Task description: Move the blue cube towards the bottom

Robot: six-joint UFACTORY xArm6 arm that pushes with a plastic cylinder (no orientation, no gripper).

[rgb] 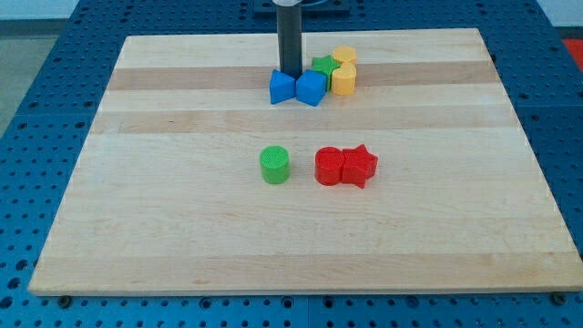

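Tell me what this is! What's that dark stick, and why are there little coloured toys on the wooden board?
That stick is the end of a robot arm. It has no hand, so nothing is held; my tip just pushes blocks across the wooden board. One camera looks down at it. My tip sits just behind two blue blocks: a wedge-like one and the blue cube. Beside them are a green star and two yellow blocks. Lower down stand a green cylinder, a red cylinder and a red star.

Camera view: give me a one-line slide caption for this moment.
My tip sits just behind the blue cube in the top cluster, ready to push it toward the view's bottom.
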